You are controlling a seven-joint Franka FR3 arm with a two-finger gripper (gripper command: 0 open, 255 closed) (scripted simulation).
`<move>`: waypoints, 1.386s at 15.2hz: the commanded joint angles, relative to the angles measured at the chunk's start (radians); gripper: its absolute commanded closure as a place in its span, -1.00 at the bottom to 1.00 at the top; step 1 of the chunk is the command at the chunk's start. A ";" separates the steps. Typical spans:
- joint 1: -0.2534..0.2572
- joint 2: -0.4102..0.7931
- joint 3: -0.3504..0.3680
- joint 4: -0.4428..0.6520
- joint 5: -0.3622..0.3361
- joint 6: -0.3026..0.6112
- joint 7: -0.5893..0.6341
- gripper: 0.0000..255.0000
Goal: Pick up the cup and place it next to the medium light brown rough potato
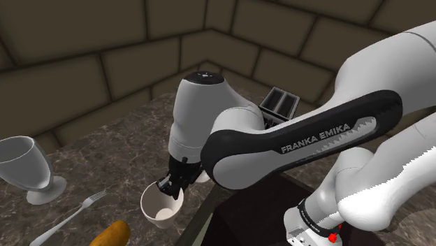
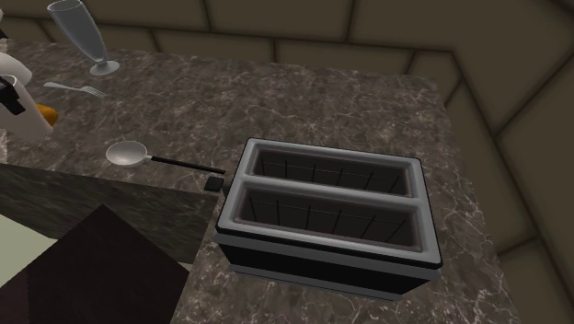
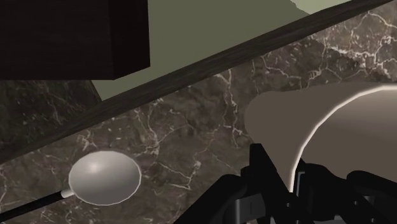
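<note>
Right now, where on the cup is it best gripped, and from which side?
Its rim wall, from above. The cup has its open mouth facing up and flares wide, so pinching the thin wall, one finger inside and one outside, suits it. The gripper appears to clasp it that way.

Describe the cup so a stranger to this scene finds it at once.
On the dark marbled counter, look under the white arm's black gripper, whose fingers clasp the rim of the cup. It is opaque, off-white and stemless, unlike the clear stemmed glass, the fork and the brown potato toward the shoulder view's left.
</note>
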 commanded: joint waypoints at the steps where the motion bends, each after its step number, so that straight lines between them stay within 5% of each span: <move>1: 0.000 0.016 0.003 -0.018 -0.002 0.034 -0.002 1.00; 10: -0.004 0.112 0.019 -0.065 -0.036 0.171 0.014 1.00; 17: -0.004 0.112 0.019 -0.065 -0.036 0.171 0.014 1.00; 18: -0.004 0.112 0.019 -0.065 -0.036 0.171 0.014 -1.00; 21: -0.004 0.112 0.019 -0.065 -0.036 0.171 0.014 -1.00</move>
